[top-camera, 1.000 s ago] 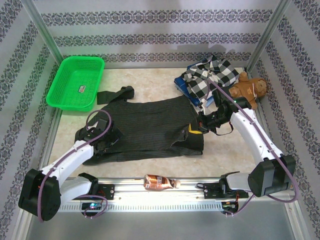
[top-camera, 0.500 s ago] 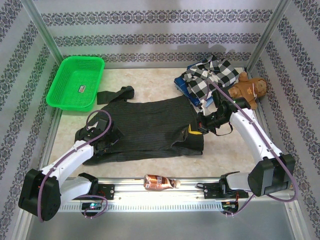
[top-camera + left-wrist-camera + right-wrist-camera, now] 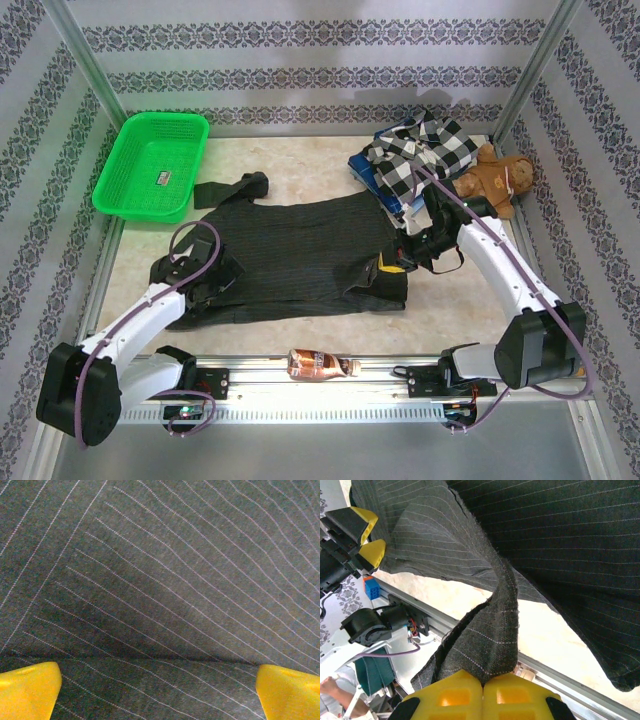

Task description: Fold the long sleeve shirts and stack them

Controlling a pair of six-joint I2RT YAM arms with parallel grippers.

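A dark charcoal pinstriped shirt (image 3: pixel 290 250) lies spread across the middle of the table. My left gripper (image 3: pixel 208 286) stands open on its left part. In the left wrist view the yellow fingertips (image 3: pixel 27 690) sit far apart at the bottom corners, with striped cloth (image 3: pixel 165 580) and a crease between them. My right gripper (image 3: pixel 386 266) is shut on the shirt's right edge. In the right wrist view its pads (image 3: pixel 455 697) pinch a raised fold of the cloth (image 3: pixel 492 640). A black-and-white checked shirt (image 3: pixel 425 152) lies crumpled on a blue garment (image 3: pixel 368 176) at the back right.
A green basket (image 3: pixel 150 165) stands at the back left. A brown teddy bear (image 3: pixel 497 180) sits by the right wall, next to the checked shirt. A bottle (image 3: pixel 318 365) lies on the metal rail (image 3: pixel 260 378) at the table's near edge, between the arm bases.
My right gripper has barely moved, and the pinched shirt edge is still in about the same place. The left arm has not moved.
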